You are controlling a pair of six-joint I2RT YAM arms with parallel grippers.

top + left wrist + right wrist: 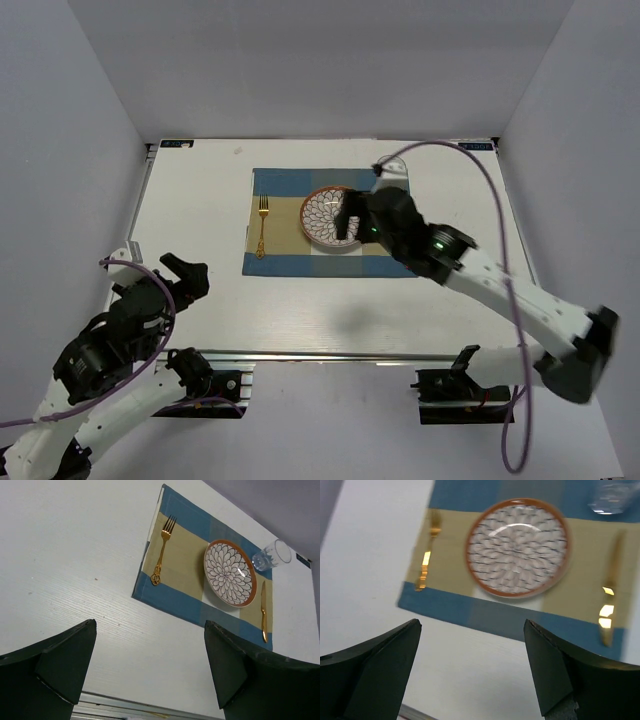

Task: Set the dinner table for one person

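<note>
The white dinner table carries a blue-and-tan checked placemat. On the mat lie a gold fork at the left and a flower-patterned plate with an orange rim in the middle. In the left wrist view a gold knife lies right of the plate, and a clear glass stands at the mat's far right corner. My right gripper hovers open and empty over the plate's right side; its arm hides knife and glass from above. My left gripper is open and empty at the near left.
The right wrist view shows the plate, fork, knife and glass, somewhat blurred. A metal rail runs along the table's near edge. Grey walls enclose the table on three sides.
</note>
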